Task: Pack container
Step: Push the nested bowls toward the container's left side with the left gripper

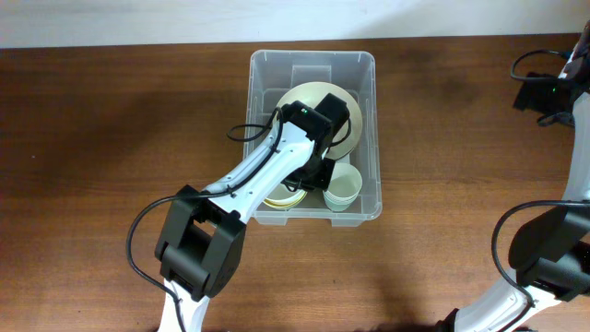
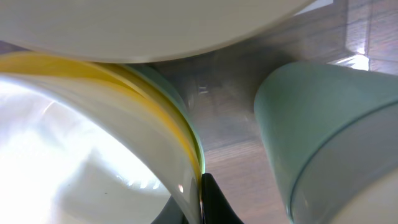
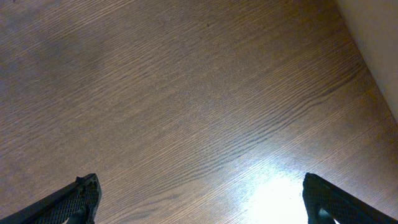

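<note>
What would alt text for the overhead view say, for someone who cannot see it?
A white and black robot arm reaches down into a clear rectangular plastic bin on a brown wooden table. Inside are a cream round dish, a pale green cup and a yellow-rimmed bowl.

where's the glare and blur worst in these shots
Left wrist view: too close to focus, the yellow-rimmed glossy bowl is blown out white inside and the pale green cup looks soft. Right wrist view: sharp grain, one bright glare patch low on the brown wooden table. Overhead view: even light, crisp, only faint sheen on the clear plastic rectangular container.
</note>
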`<state>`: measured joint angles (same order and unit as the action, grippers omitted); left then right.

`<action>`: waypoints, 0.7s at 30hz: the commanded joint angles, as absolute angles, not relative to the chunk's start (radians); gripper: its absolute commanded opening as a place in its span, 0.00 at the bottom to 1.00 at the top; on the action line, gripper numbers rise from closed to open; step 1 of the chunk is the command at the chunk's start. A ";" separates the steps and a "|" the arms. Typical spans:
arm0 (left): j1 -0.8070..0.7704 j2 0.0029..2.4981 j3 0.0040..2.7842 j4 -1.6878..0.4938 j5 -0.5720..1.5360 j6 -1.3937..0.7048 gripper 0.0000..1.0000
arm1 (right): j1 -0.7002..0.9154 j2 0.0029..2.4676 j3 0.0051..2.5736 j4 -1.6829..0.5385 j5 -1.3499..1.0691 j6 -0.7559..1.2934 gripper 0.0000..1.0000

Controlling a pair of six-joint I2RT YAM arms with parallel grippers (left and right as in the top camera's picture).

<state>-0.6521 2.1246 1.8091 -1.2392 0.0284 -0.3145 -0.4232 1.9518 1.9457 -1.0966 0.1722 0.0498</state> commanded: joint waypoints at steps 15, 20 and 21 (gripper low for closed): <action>-0.646 2.119 1.895 -1.272 -0.016 -0.298 0.07 | -0.427 1.956 1.951 -1.097 0.184 0.058 0.99; -0.646 2.119 1.894 -1.278 -0.023 -0.298 0.16 | -0.427 1.956 1.951 -1.097 0.184 0.058 0.99; -0.646 2.119 1.894 -1.279 -0.026 -0.298 0.38 | -0.427 1.956 1.951 -1.097 0.185 0.058 0.99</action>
<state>-0.6521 2.1246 1.8668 -1.2755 -0.0032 -0.3035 -0.4232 1.9518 1.9457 -1.0966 0.1722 0.0494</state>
